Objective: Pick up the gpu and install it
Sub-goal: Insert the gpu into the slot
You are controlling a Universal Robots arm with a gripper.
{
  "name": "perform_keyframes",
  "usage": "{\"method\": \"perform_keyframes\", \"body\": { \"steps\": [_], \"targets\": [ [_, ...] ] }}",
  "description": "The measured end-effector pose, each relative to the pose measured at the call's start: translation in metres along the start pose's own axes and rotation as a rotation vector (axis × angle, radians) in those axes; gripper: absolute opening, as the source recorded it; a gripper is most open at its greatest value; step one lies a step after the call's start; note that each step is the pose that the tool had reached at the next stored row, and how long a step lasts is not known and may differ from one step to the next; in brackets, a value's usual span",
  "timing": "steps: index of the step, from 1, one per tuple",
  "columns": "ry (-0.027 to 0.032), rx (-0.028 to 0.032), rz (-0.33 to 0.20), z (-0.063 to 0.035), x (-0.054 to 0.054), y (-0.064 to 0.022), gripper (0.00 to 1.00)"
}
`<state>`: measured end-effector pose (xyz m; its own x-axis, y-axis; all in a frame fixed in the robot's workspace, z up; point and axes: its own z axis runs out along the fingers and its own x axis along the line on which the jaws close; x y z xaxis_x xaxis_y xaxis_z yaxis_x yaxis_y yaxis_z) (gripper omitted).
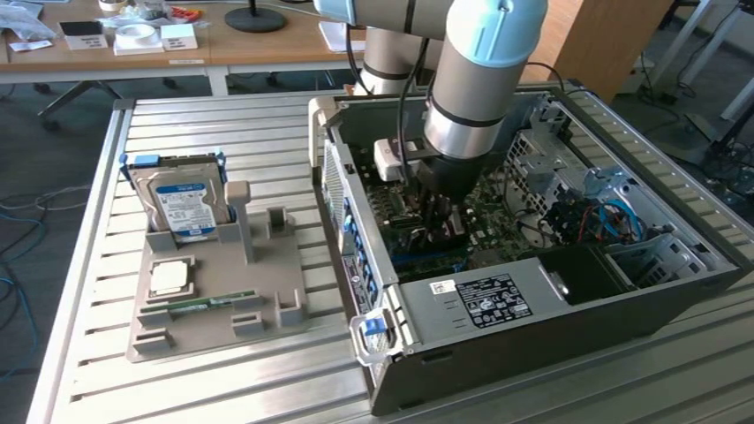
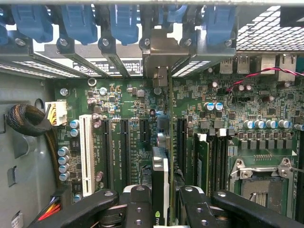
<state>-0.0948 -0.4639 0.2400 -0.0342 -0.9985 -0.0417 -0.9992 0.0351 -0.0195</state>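
The gpu (image 2: 160, 190) stands on edge between the fingers (image 2: 137, 206) of the gripper (image 2: 160, 209), which is closed on it, deep inside the case (image 1: 659, 305). Its silver bracket (image 2: 159, 52) sits at the rear slot opening, and the card hangs right over the motherboard (image 2: 123, 142) slots. Pickup is done; whether the card is fully seated cannot be told. Outside, the holder (image 1: 212, 309) carries the hard drive (image 1: 183, 208) and RAM stick (image 1: 212, 302).

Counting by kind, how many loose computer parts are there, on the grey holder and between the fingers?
Hard drive: 1
Square silver chip: 1
RAM stick: 1
gpu, between the fingers: 1
Total: 4
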Motion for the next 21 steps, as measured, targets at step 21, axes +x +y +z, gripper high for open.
{"method": "perform_keyframes", "body": {
  "steps": [21],
  "targets": [
    [0.0013,0.0004,0.0,-0.0003,0.0001,-0.0001,0.4]
  ]
}}
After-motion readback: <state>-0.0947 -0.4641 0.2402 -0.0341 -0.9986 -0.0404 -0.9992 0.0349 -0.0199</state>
